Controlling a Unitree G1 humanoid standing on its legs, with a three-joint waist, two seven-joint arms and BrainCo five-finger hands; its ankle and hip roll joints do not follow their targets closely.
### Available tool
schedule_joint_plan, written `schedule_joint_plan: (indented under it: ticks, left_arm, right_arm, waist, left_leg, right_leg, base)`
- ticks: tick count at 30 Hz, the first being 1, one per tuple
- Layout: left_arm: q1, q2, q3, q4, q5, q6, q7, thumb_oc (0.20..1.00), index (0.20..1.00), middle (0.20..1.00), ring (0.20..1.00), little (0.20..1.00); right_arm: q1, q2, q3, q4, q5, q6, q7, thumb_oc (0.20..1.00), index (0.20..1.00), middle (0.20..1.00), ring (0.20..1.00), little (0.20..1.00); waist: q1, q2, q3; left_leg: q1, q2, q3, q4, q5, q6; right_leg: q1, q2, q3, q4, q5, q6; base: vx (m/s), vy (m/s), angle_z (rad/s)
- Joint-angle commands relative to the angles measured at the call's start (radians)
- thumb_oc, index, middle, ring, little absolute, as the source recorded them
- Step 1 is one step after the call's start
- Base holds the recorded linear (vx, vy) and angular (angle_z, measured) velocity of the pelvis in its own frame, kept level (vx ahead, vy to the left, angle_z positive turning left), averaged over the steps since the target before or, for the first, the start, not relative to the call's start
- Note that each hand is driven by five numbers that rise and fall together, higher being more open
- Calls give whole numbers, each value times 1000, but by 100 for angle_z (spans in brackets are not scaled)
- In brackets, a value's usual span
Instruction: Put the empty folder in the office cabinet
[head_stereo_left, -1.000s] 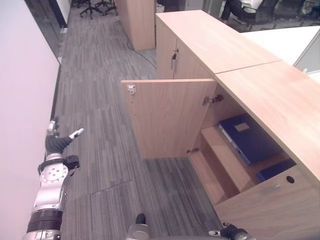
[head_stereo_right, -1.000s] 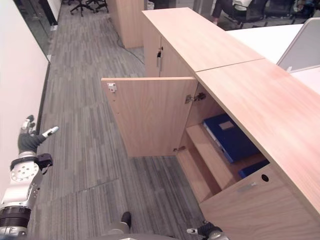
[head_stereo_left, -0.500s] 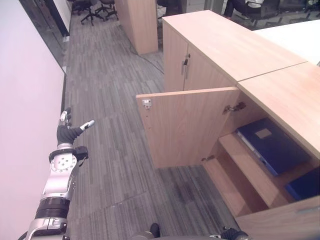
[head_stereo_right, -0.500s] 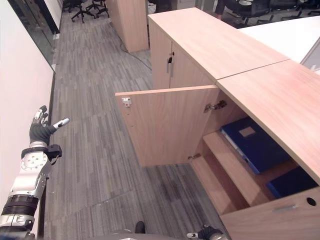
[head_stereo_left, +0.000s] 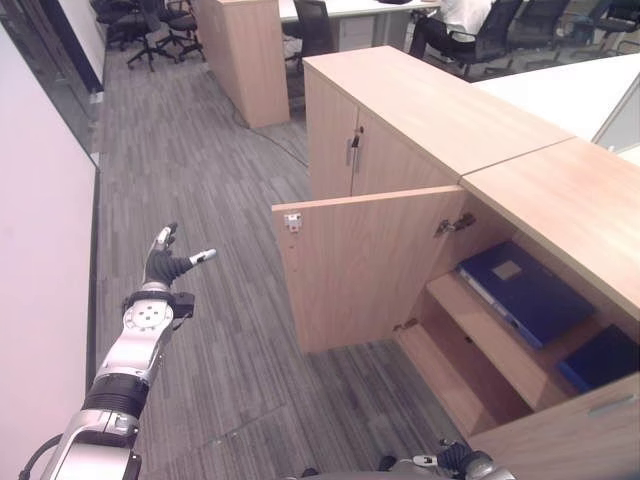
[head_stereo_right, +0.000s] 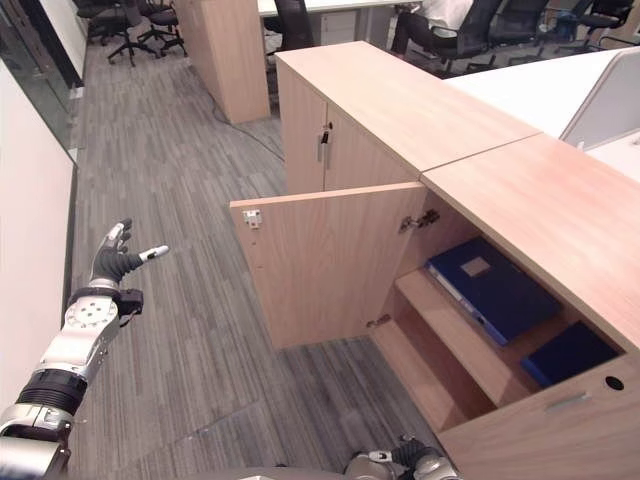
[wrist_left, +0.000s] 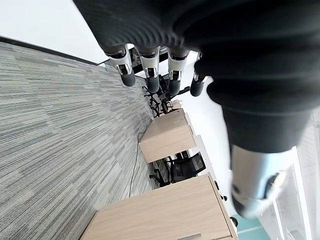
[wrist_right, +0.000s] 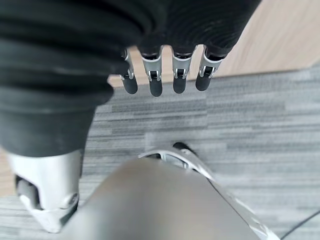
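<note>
A blue folder (head_stereo_left: 525, 290) lies flat on the upper shelf inside the open office cabinet (head_stereo_left: 560, 195). A second blue folder (head_stereo_left: 600, 358) rests beside it on the same shelf. The cabinet door (head_stereo_left: 360, 265) stands swung wide over the carpet. My left hand (head_stereo_left: 165, 262) is stretched out over the floor, well left of the door, open and empty; its fingers (wrist_left: 150, 70) are straight in the left wrist view. My right hand (head_stereo_left: 455, 462) hangs low at the bottom edge, its fingers (wrist_right: 156, 80) straight and holding nothing.
A closed wooden cabinet (head_stereo_left: 420, 100) adjoins the open one on the far side. A tall wooden unit (head_stereo_left: 240, 55) and office chairs (head_stereo_left: 140, 25) stand beyond. A person (head_stereo_left: 455, 20) sits at a desk at the back. A white wall (head_stereo_left: 40, 250) runs along the left.
The camera has shifted, showing more of the far room. My left arm has reached further forward and away from the wall, hand still open. The folders have not moved.
</note>
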Motion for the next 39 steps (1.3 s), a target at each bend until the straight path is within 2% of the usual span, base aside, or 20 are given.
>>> schedule_joint_plan:
  ticks: [1, 3, 8, 13, 16, 19, 25, 26, 28, 30, 31, 34, 38, 39]
  left_arm:
    - [-149, 53, -14, 38, -55, -59, -19, 1000, 1000, 1000, 1000, 1000]
    - [-193, 5, -73, 62, -72, -51, -36, 1000, 1000, 1000, 1000, 1000]
    - [-251, -21, -124, 111, -86, -46, -43, 1000, 1000, 1000, 1000, 1000]
    - [-368, 11, -174, 269, -80, -35, -37, 1000, 1000, 1000, 1000, 1000]
    - [-398, 16, -179, 302, -91, -34, -31, 1000, 1000, 1000, 1000, 1000]
    - [-467, 27, -221, 402, -41, -17, -46, 1000, 1000, 1000, 1000, 1000]
    - [-549, 43, -277, 476, 31, -5, -58, 1000, 1000, 1000, 1000, 1000]
    - [-571, 47, -296, 497, 67, 0, -64, 1000, 1000, 1000, 1000, 1000]
    - [-666, 87, -416, 524, 237, 12, -94, 1000, 1000, 1000, 1000, 1000]
    - [-689, 96, -451, 509, 280, 14, -99, 1000, 1000, 1000, 1000, 1000]
    - [-724, 108, -503, 491, 349, 10, -102, 1000, 1000, 1000, 1000, 1000]
    - [-765, 91, -562, 528, 438, 18, -112, 1000, 1000, 1000, 1000, 1000]
    - [-855, 73, -661, 606, 625, 33, -63, 1000, 1000, 1000, 1000, 1000]
    - [-865, 52, -684, 635, 661, 39, -87, 1000, 1000, 1000, 1000, 1000]
  right_arm:
    - [-14, -10, 8, 92, 10, -1, -25, 1000, 1000, 1000, 1000, 1000]
    - [-31, -35, -29, 161, 18, 13, -46, 1000, 1000, 1000, 1000, 1000]
    - [-34, -52, -34, 155, 22, 11, -52, 1000, 1000, 1000, 1000, 1000]
    - [-15, -43, 5, 114, 33, -4, -37, 1000, 1000, 1000, 1000, 1000]
    - [-11, -44, 21, 100, 31, -8, -34, 1000, 1000, 1000, 1000, 1000]
    - [2, -49, 33, 87, 31, -13, -31, 1000, 1000, 1000, 1000, 1000]
    - [6, -59, 44, 82, 24, -14, -27, 1000, 1000, 1000, 1000, 1000]
    - [8, -60, 46, 81, 22, -15, -23, 1000, 1000, 1000, 1000, 1000]
    - [-2, -71, 59, 77, 9, -21, -13, 1000, 1000, 1000, 1000, 1000]
    - [-6, -72, 65, 72, 4, -24, -9, 1000, 1000, 1000, 1000, 1000]
    - [-15, -74, 79, 60, -2, -29, -3, 1000, 1000, 1000, 1000, 1000]
    - [-24, -76, 119, 47, -38, -34, 9, 1000, 1000, 1000, 1000, 1000]
    - [-33, -81, 138, 23, -41, -45, 4, 1000, 1000, 1000, 1000, 1000]
    - [-38, -83, 147, 18, -44, -47, 2, 1000, 1000, 1000, 1000, 1000]
  waist:
    - [-12, -17, -47]
    - [-16, -12, -63]
    - [-34, -5, -74]
    - [-63, -7, -81]
    - [-70, -8, -82]
    - [-88, -7, -89]
    - [-97, -7, -90]
    - [-99, -7, -88]
    - [-104, -11, -86]
    - [-104, -13, -86]
    - [-102, -17, -81]
    - [-98, -24, -76]
    - [-106, -28, -72]
    - [-110, -26, -68]
  left_leg:
    - [-29, 16, -51, -13, -14, -28]
    - [-6, 27, -52, -13, -22, -38]
    - [11, 37, -44, -13, -32, -46]
    - [10, 45, -13, -13, -41, -51]
    - [9, 48, -6, -13, -43, -51]
    - [13, 49, 12, -13, -50, -50]
    - [14, 48, 21, -13, -53, -48]
    - [18, 48, 24, -13, -55, -48]
    - [8, 46, 28, -13, -54, -46]
    - [3, 46, 28, -13, -53, -45]
    - [-4, 46, 29, -13, -51, -45]
    - [-8, 47, 31, -13, -52, -44]
    - [-10, 47, 35, -13, -52, -44]
    - [-6, 49, 39, -13, -55, -44]
  right_leg:
    - [213, 39, -7, -272, 67, 39]
    - [259, 48, -28, -308, 68, 39]
    - [284, 56, -32, -337, 68, 37]
    - [273, 61, -7, -350, 76, 41]
    - [267, 60, 2, -350, 78, 43]
    - [260, 60, 21, -350, 81, 47]
    - [260, 59, 26, -350, 86, 51]
    - [263, 59, 28, -350, 86, 52]
    - [247, 56, 35, -350, 95, 55]
    - [242, 56, 34, -350, 97, 57]
    - [235, 56, 35, -350, 101, 59]
    - [233, 54, 33, -350, 100, 60]
    - [228, 55, 39, -350, 103, 61]
    - [228, 56, 42, -350, 103, 61]
  base:
    - [94, -76, 11]
    - [187, -84, 19]
    - [88, -4, 3]
    - [31, 0, -8]
    - [-9, -3, -18]
    - [-5, 9, -21]
    - [0, 7, -7]
    - [-10, 9, -16]
    - [-31, 11, -24]
    - [-35, -5, -10]
    - [-54, -19, -1]
    - [-31, -17, 1]
    - [0, 0, 0]
    - [0, 0, 0]
